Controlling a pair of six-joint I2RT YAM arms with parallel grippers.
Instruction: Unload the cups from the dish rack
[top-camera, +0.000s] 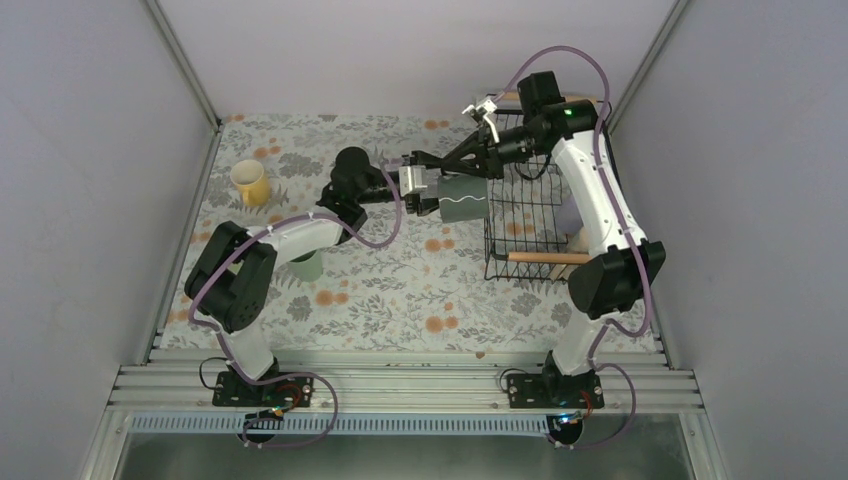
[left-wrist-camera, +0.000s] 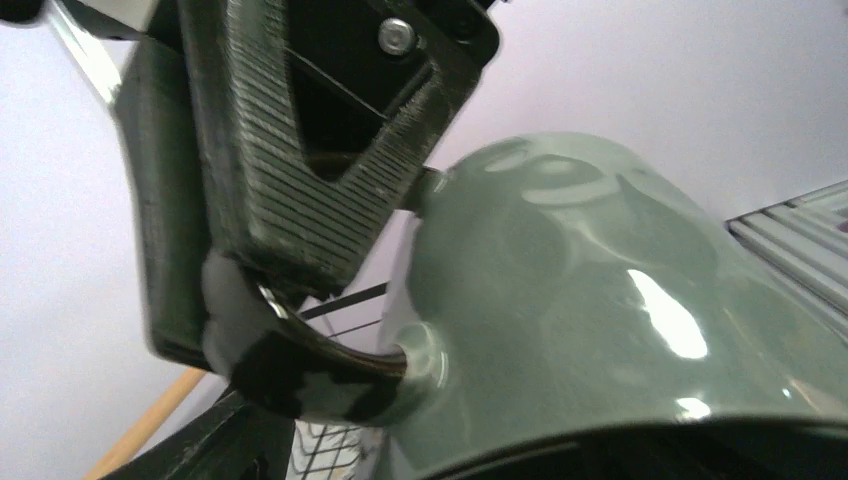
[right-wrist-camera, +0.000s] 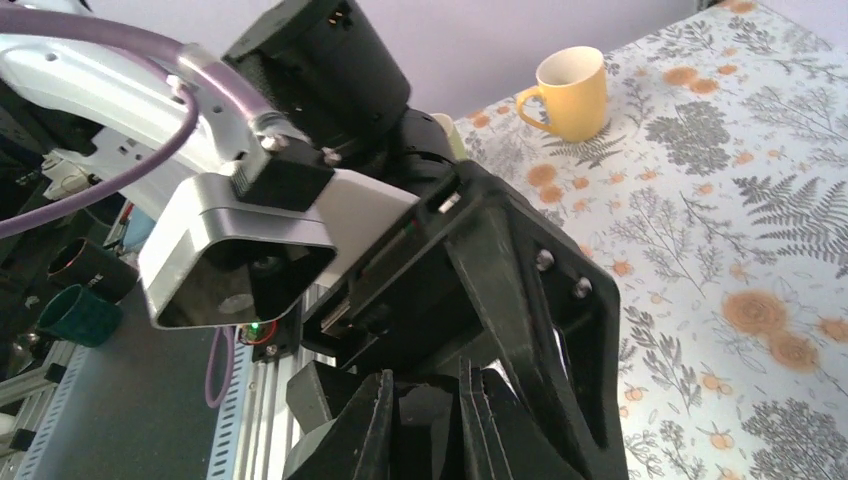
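Note:
A grey-green cup (top-camera: 462, 200) hangs in the air just left of the dish rack (top-camera: 520, 215), between the two arms. My right gripper (top-camera: 425, 162) is shut on its handle (left-wrist-camera: 310, 375); a ribbed right fingertip (left-wrist-camera: 300, 190) shows in the left wrist view. My left gripper (top-camera: 440, 190) has its jaws open at the cup's handle side; whether they press on it does not show. A yellow cup (top-camera: 249, 182) stands on the cloth at the far left. A mint cup (top-camera: 307, 265) sits partly under the left arm. A lavender cup (top-camera: 568, 215) shows inside the rack.
The black wire rack stands at the right with a wooden rod handle (top-camera: 545, 258) at its near end. The right arm (top-camera: 600, 200) arches over the rack. The flowered cloth (top-camera: 420, 290) covers the table, with grey walls on three sides.

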